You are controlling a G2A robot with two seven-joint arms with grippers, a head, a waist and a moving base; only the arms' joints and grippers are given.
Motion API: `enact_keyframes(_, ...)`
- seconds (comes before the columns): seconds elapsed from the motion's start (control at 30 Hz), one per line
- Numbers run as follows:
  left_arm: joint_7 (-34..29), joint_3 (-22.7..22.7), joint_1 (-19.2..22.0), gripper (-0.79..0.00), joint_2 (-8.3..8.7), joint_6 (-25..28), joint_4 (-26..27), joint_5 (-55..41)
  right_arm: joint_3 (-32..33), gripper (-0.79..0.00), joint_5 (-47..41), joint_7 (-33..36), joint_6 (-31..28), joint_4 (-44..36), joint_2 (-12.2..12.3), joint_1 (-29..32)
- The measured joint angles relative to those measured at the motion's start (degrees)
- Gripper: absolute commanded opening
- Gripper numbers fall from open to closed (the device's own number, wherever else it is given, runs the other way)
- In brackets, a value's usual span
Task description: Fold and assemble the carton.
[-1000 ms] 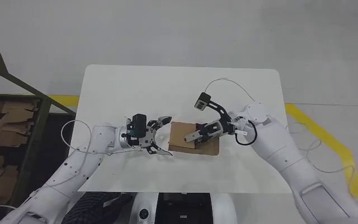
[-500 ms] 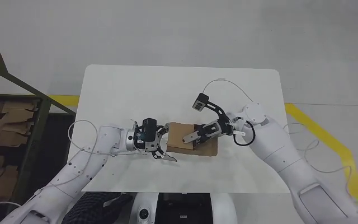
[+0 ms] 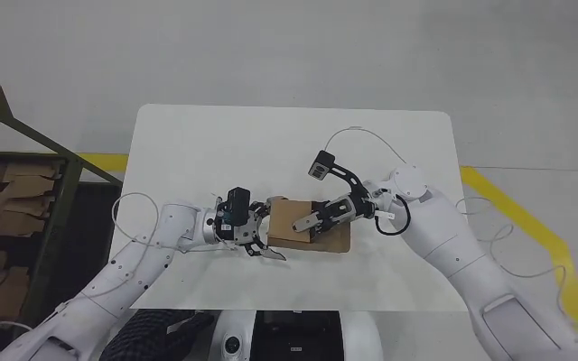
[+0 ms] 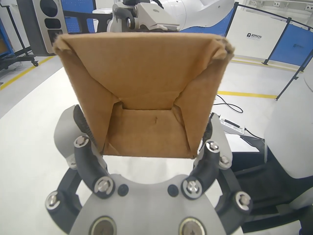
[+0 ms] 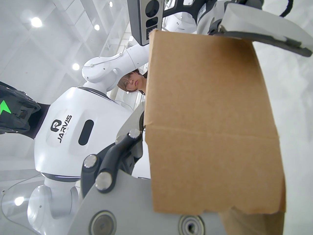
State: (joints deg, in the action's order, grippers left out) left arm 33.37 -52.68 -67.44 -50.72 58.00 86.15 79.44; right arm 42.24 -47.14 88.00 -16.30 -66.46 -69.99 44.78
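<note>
A brown carton is held up above the table, part folded, with its open end toward my left gripper. That gripper is open. In the left wrist view its fingers flank the two side walls of the carton, and the inside with its folded bottom flaps shows. My right gripper sits on the carton's far end, shut on the top wall; it also shows beyond the carton as the right gripper. In the right wrist view the carton hides most of the fingers.
The white table has bare room behind and to both sides of the carton. A thin white cable loops above the right arm. Off the table's left edge stands a rack with flat cardboard.
My left gripper has moved right, up to the carton, and its open fingers now straddle the carton's near end. The right gripper and the carton have barely shifted.
</note>
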Motion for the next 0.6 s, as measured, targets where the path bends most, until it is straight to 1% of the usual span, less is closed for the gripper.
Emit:
enact_keyframes(0.1,0.16,0.52,0.24,-0.003,0.23,0.00,0.02,-0.69,-0.06,-0.785,-0.16,0.00,0.00,-0.07,0.03,0.05)
enact_keyframes(0.13,0.26,0.66,0.31,-0.086,0.29,0.00,0.03,-0.87,-0.08,-0.785,-0.20,0.00,0.00,-0.07,0.04,0.08)
enact_keyframes(0.17,0.38,0.84,0.40,-0.126,0.37,0.00,0.05,-1.08,-0.12,-0.785,-0.27,0.00,0.00,-0.07,0.05,0.10)
enact_keyframes(0.23,0.53,1.08,0.54,-0.151,0.49,0.00,0.06,-1.42,-0.15,-0.785,-0.32,0.00,0.00,-0.09,0.07,0.10)
enact_keyframes(0.43,0.80,1.51,0.99,-0.148,0.75,0.00,-0.03,-2.30,-0.14,-0.785,-0.26,0.00,0.00,-0.23,0.10,0.17)
enact_keyframes(0.6,0.88,1.80,1.16,-0.179,0.85,0.00,-0.34,-2.93,-0.07,-0.785,-0.25,0.00,0.00,-0.22,0.05,0.28)
